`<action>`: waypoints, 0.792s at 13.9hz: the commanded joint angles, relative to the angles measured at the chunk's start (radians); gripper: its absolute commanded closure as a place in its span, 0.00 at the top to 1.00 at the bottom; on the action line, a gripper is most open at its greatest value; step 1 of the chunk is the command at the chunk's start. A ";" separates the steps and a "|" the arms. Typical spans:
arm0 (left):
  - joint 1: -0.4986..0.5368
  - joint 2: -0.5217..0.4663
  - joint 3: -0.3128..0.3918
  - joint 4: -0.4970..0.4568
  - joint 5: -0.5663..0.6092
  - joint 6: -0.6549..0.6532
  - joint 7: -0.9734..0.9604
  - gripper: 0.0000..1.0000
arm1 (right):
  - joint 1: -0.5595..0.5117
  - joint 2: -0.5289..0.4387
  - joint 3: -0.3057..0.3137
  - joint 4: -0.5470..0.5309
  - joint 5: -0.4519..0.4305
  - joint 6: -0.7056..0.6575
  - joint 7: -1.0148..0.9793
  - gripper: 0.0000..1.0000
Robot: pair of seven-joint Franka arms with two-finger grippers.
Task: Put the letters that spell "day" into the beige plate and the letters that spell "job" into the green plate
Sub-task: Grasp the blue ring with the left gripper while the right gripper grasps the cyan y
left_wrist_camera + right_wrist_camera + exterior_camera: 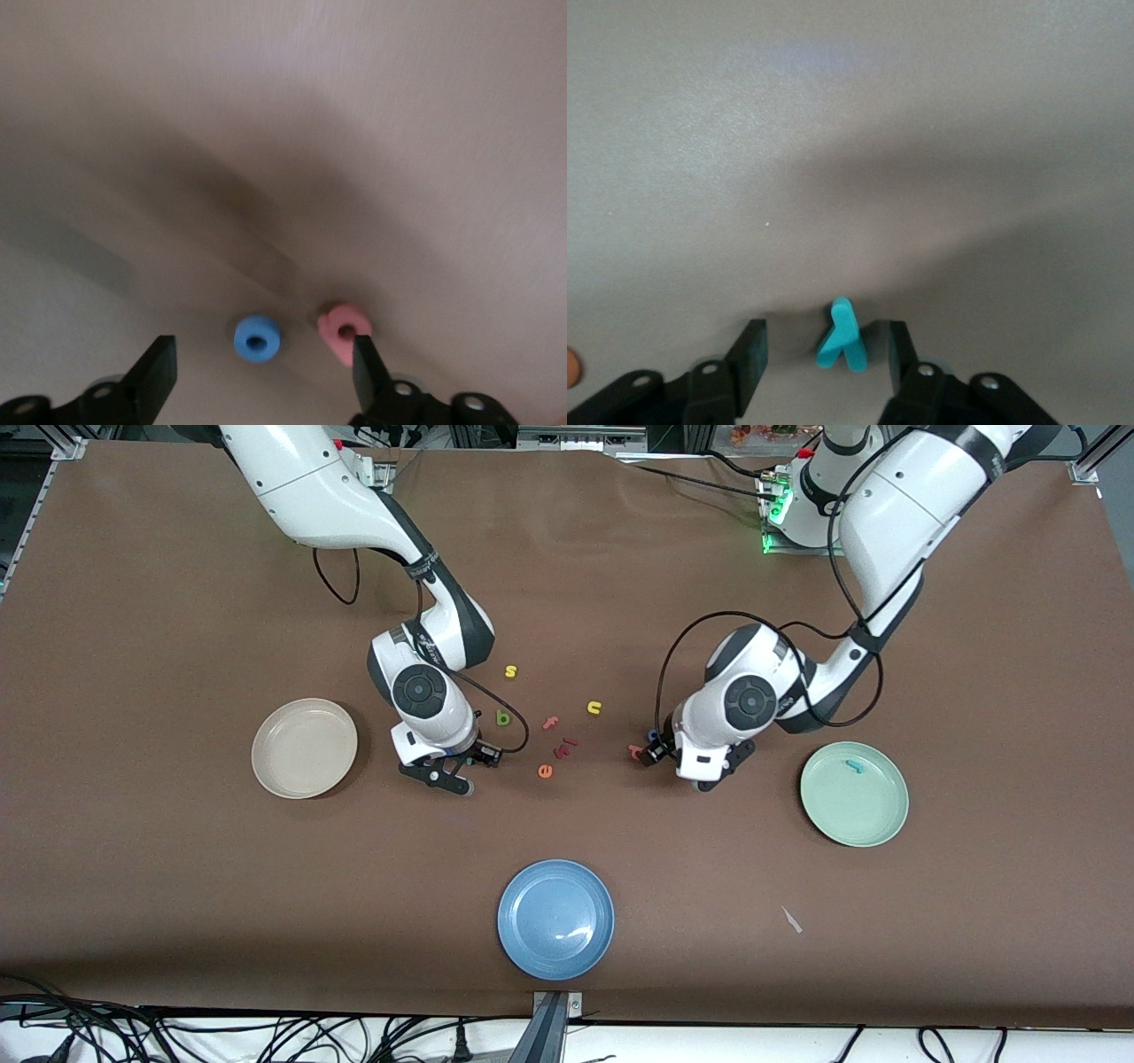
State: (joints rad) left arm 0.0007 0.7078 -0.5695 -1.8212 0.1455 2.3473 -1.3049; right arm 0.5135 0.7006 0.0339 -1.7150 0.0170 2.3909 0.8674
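Right gripper [824,354]: its parted fingers [751,352] straddle the teal "y" [842,336] on the table [850,133], stem lying along them. Left gripper [261,370], fingers wide, brackets the blue "o" [257,337], pinkish-red letter [343,326] against one finger.

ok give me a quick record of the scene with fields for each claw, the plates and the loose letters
left claw: low over the table, open, straddling the blue "o"; pinkish-red letter by one finger
right claw: low over the table, open around the teal "y", not yet gripping
green plate: holds the teal "j"
beige plate: no letters
blue plate: no letters
loose letters: yellow "s", yellow "u", orange "e", pink "f" between the arms
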 commanded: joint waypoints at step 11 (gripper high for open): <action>-0.028 -0.021 0.010 -0.081 0.137 0.056 -0.102 0.61 | 0.002 0.000 0.001 -0.018 -0.019 0.010 0.010 0.04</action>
State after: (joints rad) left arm -0.0310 0.7061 -0.5625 -1.8819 0.2408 2.3890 -1.3862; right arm 0.5137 0.7018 0.0342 -1.7180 0.0165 2.3910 0.8674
